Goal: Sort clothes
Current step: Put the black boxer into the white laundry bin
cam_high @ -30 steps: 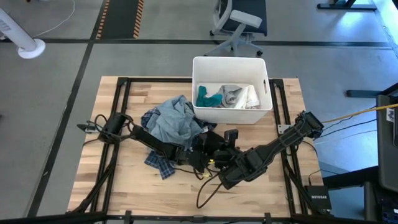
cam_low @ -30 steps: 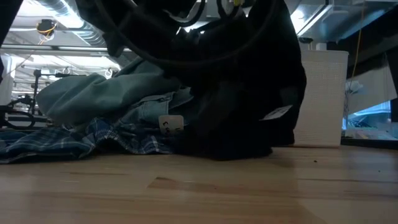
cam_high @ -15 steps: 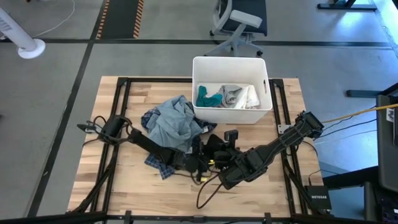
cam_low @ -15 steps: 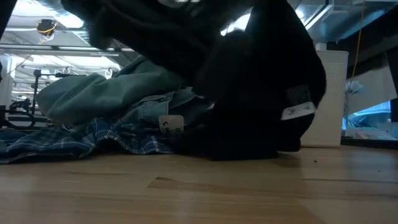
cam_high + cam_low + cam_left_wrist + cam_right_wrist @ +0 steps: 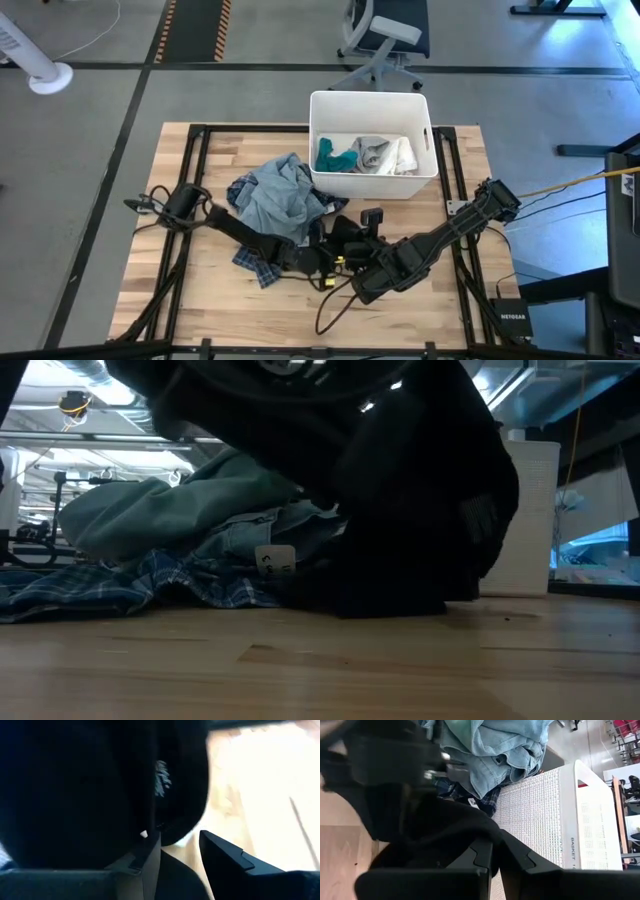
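Note:
A black garment (image 5: pixel 338 232) is bunched between my two grippers near the table's middle, and its lower part (image 5: pixel 390 600) rests on the wood. My right gripper (image 5: pixel 496 845) is shut on it. My left gripper (image 5: pixel 177 836) reaches in from the left with its fingers apart, right at the black cloth (image 5: pixel 75 795). Beside it, a light blue denim garment (image 5: pixel 275 195) lies heaped on a dark blue plaid one (image 5: pixel 255 265). Teal (image 5: pixel 335 158) and white (image 5: pixel 390 155) clothes lie in the bin. My right gripper pinches a fold of the black garment (image 5: pixel 492 831) between its two fingers, slanting down from the table's near right. The cloth drapes over and below the fingers, slack, its bottom on the table. My left gripper has one finger (image 5: pixel 150 855) against the black cloth. A lobe of the cloth (image 5: pixel 180 820) hangs into the gap, and bare wood shows between it and the other finger. Whether it grips, I cannot tell.
The white plastic bin (image 5: pixel 370 95) stands at the table's far side, just right of the middle, close behind the heap. Black frame rails (image 5: pixel 195 150) run along the table's left and right sides. Bare wood lies at the near left.
My left gripper has rolled about its own pointing line while staying nearly in place. The black garment has bulged sideways toward the bin in the low view. Its white tag swung that way and has gone out of sight.

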